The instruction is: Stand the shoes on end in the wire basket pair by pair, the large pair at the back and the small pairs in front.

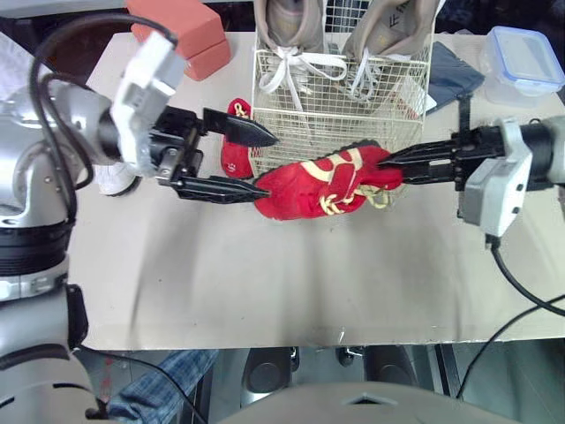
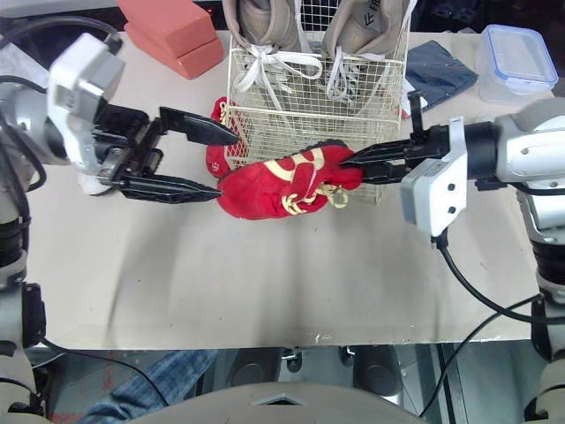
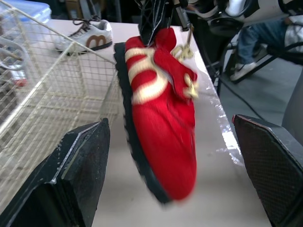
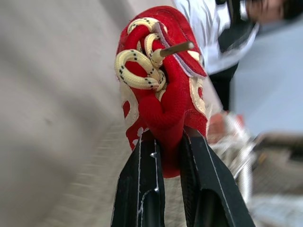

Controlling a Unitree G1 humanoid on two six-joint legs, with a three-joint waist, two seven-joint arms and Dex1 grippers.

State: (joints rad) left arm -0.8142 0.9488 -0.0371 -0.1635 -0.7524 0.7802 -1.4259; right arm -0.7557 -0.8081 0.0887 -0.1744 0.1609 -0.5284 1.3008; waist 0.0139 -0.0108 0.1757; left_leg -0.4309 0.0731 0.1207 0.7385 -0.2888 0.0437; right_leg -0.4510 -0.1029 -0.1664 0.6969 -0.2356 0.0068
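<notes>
Both arms reaching to the red shoe [image 1: 309, 187]
Right fingers [image 1: 408, 164] are pinching its collar from 3 o'clock, left fingers [image 1: 231, 129] gaping round the toe; wire basket [image 1: 335, 110] at 12, table [image 1: 309, 283] open at 6.

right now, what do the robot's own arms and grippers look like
The left arm and right arm are silver-grey shells with white boxy wrist housings and black cables. The left gripper and right gripper each have two long tapering black fingers.

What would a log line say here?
right jaws shut on red shoe | left jaws open by its toe | large pair in wire basket
</notes>
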